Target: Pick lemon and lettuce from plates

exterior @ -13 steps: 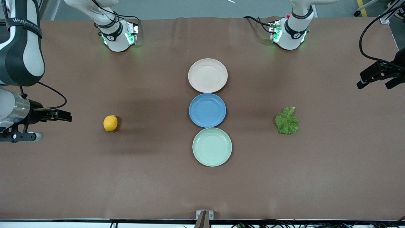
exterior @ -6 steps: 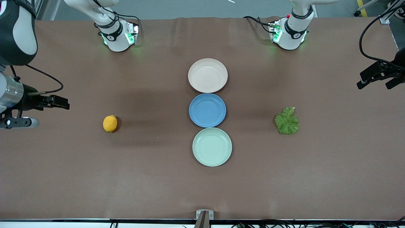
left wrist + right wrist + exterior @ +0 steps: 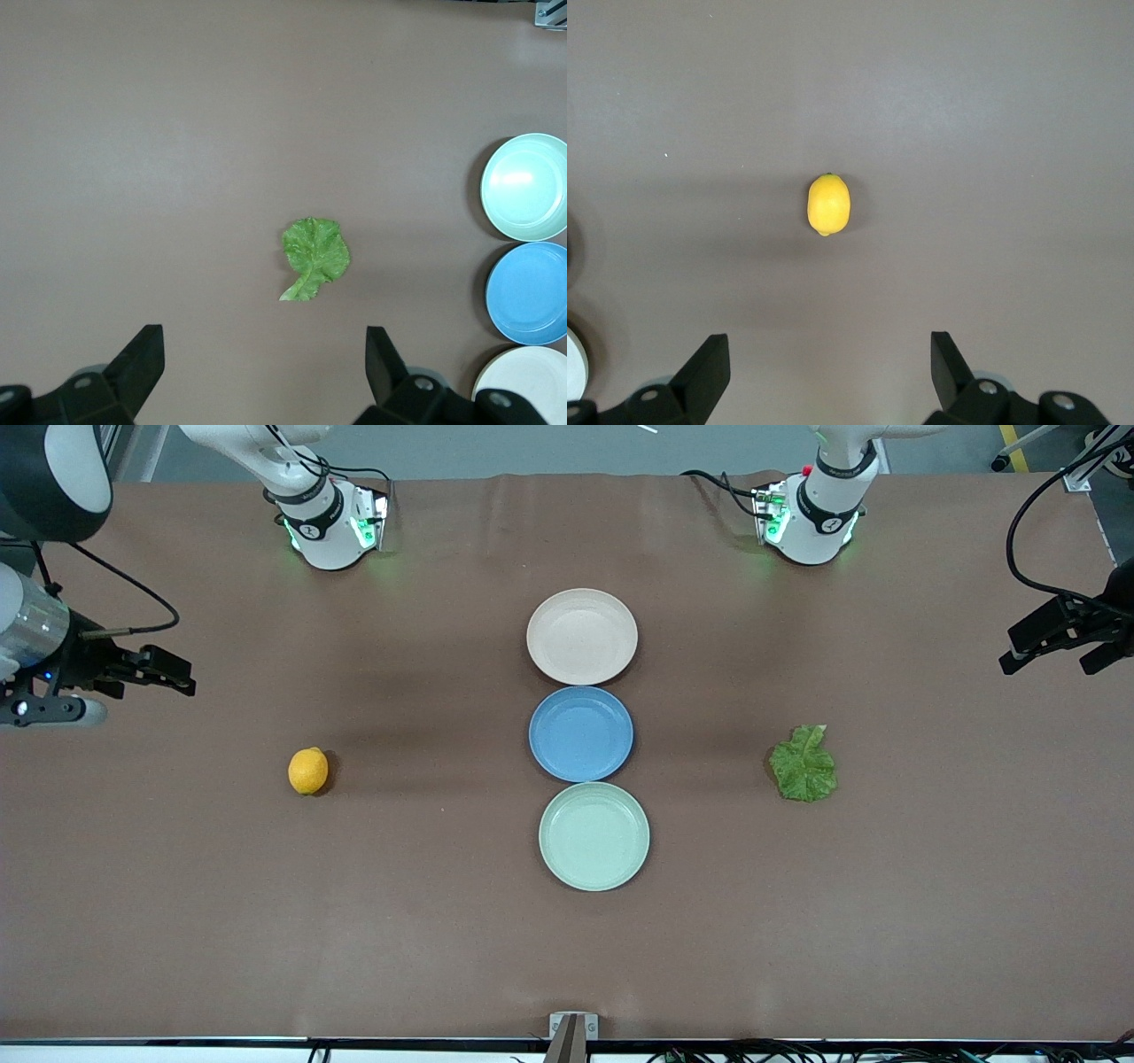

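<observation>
Lemon (image 3: pixel 308 771) is sitting on bare table (image 3: pixel 266 921) toward my right arm's end, lettuce leaf (image 3: pixel 803 764) toward my left arm's end, neither on a plate. Beige-pink plate (image 3: pixel 582 637), blue plate (image 3: pixel 581 733) and mint plate (image 3: pixel 594 836) are lining up mid-table, mint nearest the camera. My right gripper (image 3: pixel 168 673) and left gripper (image 3: pixel 1054 642) are hanging over the table's ends.

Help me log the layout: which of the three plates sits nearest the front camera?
The pale mint green plate; it lies lowest in the front view, below the blue plate, with the beige-pink plate nearest the robots' bases.
</observation>
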Action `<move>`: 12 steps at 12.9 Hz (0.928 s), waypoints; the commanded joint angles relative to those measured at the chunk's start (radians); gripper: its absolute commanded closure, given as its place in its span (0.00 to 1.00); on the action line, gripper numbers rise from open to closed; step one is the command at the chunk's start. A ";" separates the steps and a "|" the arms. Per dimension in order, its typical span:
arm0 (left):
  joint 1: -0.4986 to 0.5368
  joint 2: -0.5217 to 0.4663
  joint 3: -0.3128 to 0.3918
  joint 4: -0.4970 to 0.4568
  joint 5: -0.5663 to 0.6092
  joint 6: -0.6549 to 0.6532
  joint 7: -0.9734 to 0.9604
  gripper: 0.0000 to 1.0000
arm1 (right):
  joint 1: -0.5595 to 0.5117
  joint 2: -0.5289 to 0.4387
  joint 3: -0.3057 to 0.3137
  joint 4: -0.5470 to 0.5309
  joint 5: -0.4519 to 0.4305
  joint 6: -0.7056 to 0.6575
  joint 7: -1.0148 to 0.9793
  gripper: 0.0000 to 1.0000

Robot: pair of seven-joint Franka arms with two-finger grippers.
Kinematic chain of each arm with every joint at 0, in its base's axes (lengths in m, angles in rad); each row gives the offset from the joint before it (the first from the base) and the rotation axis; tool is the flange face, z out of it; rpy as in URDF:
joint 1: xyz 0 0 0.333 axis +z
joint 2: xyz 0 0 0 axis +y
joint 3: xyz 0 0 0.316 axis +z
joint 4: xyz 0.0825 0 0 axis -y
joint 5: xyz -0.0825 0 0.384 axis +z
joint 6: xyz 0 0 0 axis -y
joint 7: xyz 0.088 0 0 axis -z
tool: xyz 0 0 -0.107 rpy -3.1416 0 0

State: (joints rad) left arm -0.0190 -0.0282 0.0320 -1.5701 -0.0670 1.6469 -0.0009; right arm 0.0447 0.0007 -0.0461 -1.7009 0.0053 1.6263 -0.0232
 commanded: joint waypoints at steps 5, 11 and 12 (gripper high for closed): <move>-0.004 0.007 0.000 0.024 0.019 -0.022 0.010 0.00 | -0.045 -0.106 0.043 -0.117 -0.001 0.038 -0.018 0.00; -0.002 0.007 0.002 0.024 0.019 -0.022 0.009 0.00 | -0.037 -0.134 0.041 -0.131 -0.001 0.040 -0.018 0.00; -0.002 0.007 0.002 0.024 0.021 -0.022 0.009 0.00 | -0.034 -0.134 0.041 -0.129 -0.001 0.041 -0.018 0.00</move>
State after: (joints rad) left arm -0.0190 -0.0281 0.0321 -1.5701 -0.0670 1.6469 -0.0009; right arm 0.0284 -0.0972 -0.0217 -1.7883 0.0053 1.6465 -0.0295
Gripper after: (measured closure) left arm 0.000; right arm 0.000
